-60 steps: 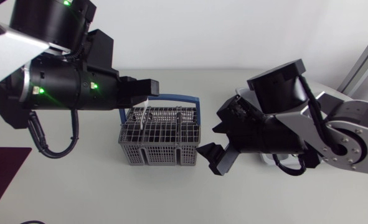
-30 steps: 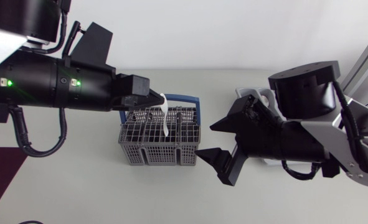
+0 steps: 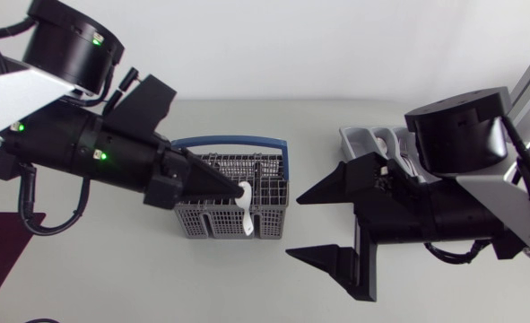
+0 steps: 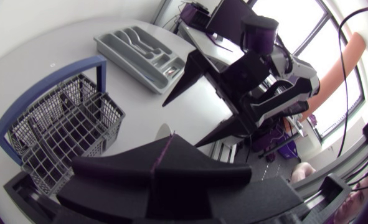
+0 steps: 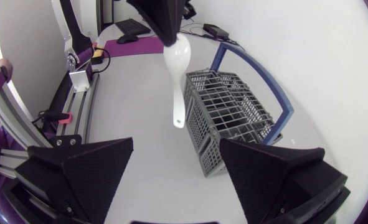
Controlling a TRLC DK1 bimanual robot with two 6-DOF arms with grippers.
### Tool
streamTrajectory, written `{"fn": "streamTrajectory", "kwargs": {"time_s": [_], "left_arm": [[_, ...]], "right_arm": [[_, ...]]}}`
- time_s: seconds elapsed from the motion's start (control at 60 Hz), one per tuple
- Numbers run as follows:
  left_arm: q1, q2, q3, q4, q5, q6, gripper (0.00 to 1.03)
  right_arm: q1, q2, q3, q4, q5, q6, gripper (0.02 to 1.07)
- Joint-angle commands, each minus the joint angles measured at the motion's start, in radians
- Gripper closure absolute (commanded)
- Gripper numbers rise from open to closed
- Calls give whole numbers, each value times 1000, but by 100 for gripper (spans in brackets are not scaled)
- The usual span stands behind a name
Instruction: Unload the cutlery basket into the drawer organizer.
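The left gripper was clenched on a white spoon, pinching it at the bowl end so that the handle hung straight down. In the head view the spoon lay over the front wall of the grey wire cutlery basket, toward the basket's right half. From the right wrist view the spoon hung free of the basket, just beside its near corner and touching nothing but the left gripper above it. The basket stood upright on the pale desk, with its blue handle arched over the back rim.

The right gripper was released, its two wedge fingers spread wide apart and holding nothing. It sat to the right of the basket, near its front right corner and not touching it. In its own view, the right gripper faced the hanging spoon and the basket.

The grey drawer organizer lay on the desk well to the right of the basket, partly hidden behind the right arm. The left wrist view showed the drawer organizer beyond the basket, with cutlery-shaped compartments
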Motion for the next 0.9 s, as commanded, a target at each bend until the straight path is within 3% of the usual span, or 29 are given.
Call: {"fn": "streamTrajectory", "kwargs": {"time_s": [0.0, 0.267, 0.717, 0.883], "left_arm": [[1, 36, 34, -40, 22, 109, 93], [-57, 79, 82, -186, 38, 310, 96], [-128, 188, 197, -275, 52, 384, 96], [-140, 230, 255, -304, 53, 390, 97]], "right_arm": [[-10, -8, -13, -16, -22, -55, 7], [-5, 44, 2, -55, -86, -184, 9], [-4, 139, 32, -51, -186, -315, 17], [-16, 158, 48, -61, -235, -365, 30]]}}
